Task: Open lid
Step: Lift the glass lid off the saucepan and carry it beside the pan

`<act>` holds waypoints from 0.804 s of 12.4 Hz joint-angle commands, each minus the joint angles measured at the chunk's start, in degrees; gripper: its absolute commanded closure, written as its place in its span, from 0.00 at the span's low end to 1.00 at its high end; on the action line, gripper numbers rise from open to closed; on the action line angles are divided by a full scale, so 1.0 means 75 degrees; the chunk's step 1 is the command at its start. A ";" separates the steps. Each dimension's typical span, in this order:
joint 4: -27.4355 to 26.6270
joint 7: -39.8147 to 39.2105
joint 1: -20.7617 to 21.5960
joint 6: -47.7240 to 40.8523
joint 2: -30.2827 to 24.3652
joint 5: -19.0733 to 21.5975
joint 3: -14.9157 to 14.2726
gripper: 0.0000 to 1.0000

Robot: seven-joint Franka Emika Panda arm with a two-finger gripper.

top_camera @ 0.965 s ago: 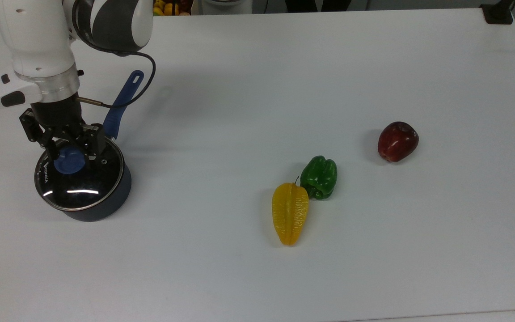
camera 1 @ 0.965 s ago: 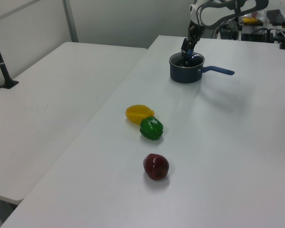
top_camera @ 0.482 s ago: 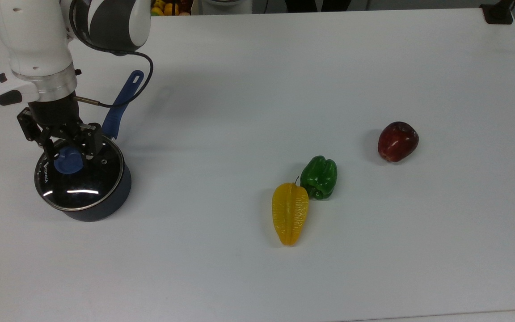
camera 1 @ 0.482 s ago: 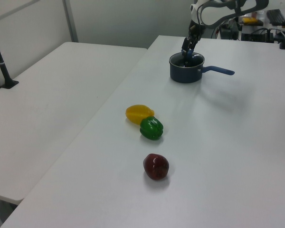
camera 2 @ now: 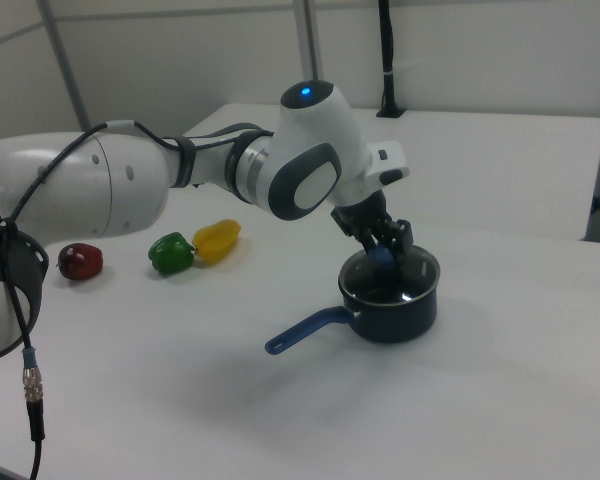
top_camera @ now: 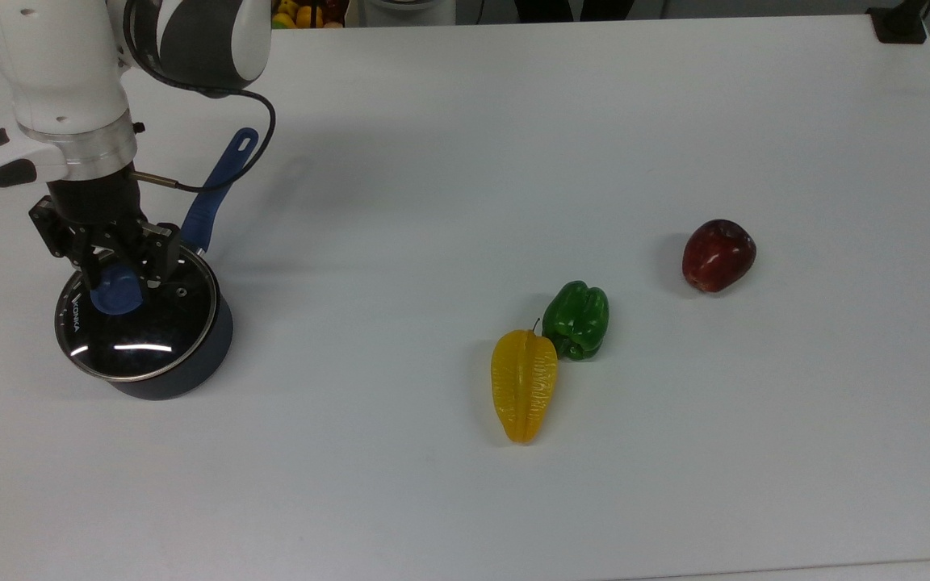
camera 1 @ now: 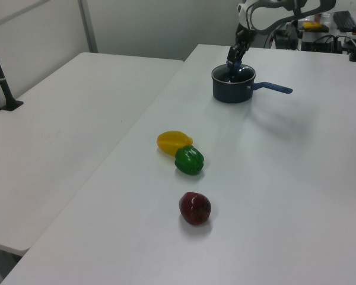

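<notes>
Top view: at nine o'clock on the white table (top_camera: 465,161), the gripper (top_camera: 116,270) pinches the blue knob (top_camera: 116,292) of the lid (top_camera: 136,319), which covers the dark saucepan (top_camera: 182,367); its contents cannot be told. Since a second ago the lid has shifted slightly toward the top view's left. A yellow starfruit (top_camera: 523,384), green pepper (top_camera: 577,319) and red apple (top_camera: 718,255) lie unmoved.

Left view: at twelve o'clock, the gripper (camera 1: 233,64) meets the saucepan (camera 1: 232,89) top.

Right view: the lid (camera 2: 395,275) sits flat on the saucepan (camera 2: 395,312).
</notes>
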 commanded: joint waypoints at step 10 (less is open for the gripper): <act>-0.0110 -0.0113 -0.0311 -0.1483 -0.1254 0.0018 -0.0087 0.48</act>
